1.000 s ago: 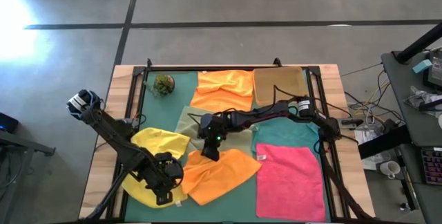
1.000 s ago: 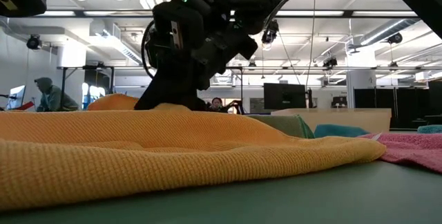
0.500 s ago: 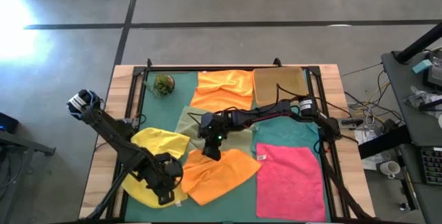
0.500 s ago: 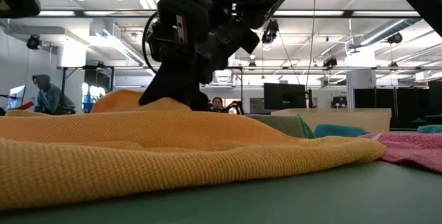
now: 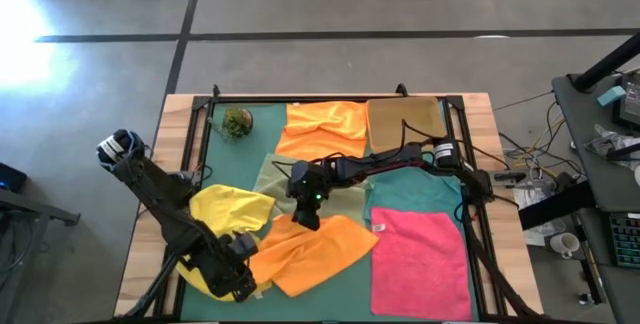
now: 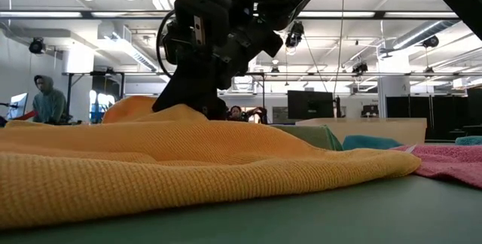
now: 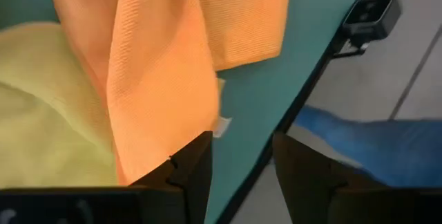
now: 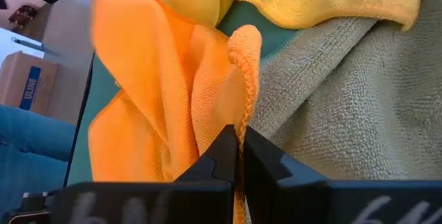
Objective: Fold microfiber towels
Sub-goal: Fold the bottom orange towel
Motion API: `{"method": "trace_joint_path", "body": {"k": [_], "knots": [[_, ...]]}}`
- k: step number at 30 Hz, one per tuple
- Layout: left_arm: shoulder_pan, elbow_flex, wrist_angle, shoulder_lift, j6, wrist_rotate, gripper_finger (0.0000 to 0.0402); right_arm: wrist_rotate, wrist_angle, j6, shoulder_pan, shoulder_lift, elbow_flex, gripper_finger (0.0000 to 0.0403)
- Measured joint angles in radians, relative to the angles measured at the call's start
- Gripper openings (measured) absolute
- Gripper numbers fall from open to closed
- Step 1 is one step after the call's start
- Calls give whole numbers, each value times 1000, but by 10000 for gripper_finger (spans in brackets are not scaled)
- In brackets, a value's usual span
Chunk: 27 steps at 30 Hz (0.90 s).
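Yellow microfiber towel (image 5: 228,209) lies crumpled at the counter's (image 5: 148,232) left front, and just beside it the left claw (image 5: 238,280) hovers with its fingers apart, grasping nothing, at the near corner of the orange towel (image 5: 318,252). Mid-counter, the right claw (image 5: 306,220) is clenched on that orange towel's far edge, over the olive green towel (image 5: 272,178). Farther right the pink towel (image 5: 420,261) lies flat, partly on the teal towel (image 5: 425,197).

From the middle towel (image 5: 312,254), you've got another towel (image 5: 228,209) overlapping its left edge, a third (image 5: 418,262) just right, one (image 5: 325,129) behind beside the tray (image 5: 405,122), and the plant ball (image 5: 237,121) back-left.
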State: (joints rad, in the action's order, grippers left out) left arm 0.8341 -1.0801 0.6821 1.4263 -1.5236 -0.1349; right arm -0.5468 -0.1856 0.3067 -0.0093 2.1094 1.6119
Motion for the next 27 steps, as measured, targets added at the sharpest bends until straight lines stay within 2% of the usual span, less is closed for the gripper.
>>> {"method": "trace_joint_path", "body": {"k": [7, 15, 21, 27], "knots": [[92, 0, -32, 0, -251, -70, 136, -1, -15, -30, 0, -2, 0, 8], [259, 1, -43, 53, -733, -349, 136, -3, -40, -72, 0, -14, 0, 8], [266, 0, -122, 146, -755, -395, 136, -4, -43, -97, 0, -29, 0, 8], [267, -3, -174, 212, -752, -395, 136, -7, -56, -112, 0, -32, 0, 8]]}}
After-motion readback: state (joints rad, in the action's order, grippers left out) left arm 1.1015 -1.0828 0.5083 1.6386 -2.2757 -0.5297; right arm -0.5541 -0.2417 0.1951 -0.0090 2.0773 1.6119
